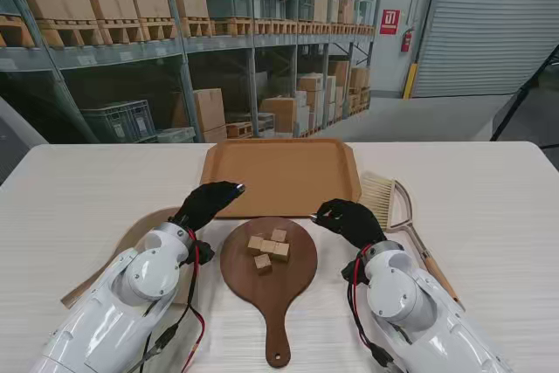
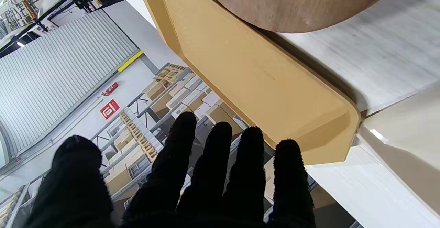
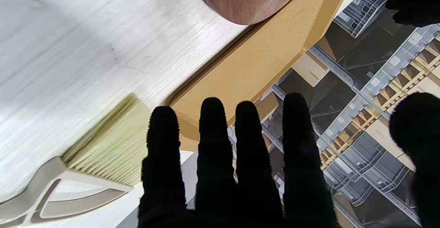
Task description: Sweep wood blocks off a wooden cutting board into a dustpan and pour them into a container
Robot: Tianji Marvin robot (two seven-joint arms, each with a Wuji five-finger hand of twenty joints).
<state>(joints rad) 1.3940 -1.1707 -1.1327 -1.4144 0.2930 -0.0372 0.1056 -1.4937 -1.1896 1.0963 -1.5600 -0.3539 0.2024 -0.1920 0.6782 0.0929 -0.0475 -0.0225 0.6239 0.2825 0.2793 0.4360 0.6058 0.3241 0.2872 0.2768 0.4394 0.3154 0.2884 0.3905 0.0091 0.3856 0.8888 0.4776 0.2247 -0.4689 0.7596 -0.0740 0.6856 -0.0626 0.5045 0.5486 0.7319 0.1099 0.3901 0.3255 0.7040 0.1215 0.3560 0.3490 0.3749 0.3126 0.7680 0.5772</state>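
Your five small light wood blocks (image 1: pixel 269 249) are bunched in the middle of the round dark wooden cutting board (image 1: pixel 301 275), near the table's front edge. Right behind it sits the tan plastic tray (image 1: pixel 279 172). The pale bristle brush (image 1: pixel 390 205) lies off the tray's right corner. The beige dustpan (image 1: pixel 138 238) is mostly hidden under your left arm. Both black-gloved hands, left hand (image 1: pixel 205 203) and right hand (image 1: pixel 349 220), hover with fingers loosely spread, holding nothing.

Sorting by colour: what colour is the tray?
Tan, light brown tray; the stand view shows it best.
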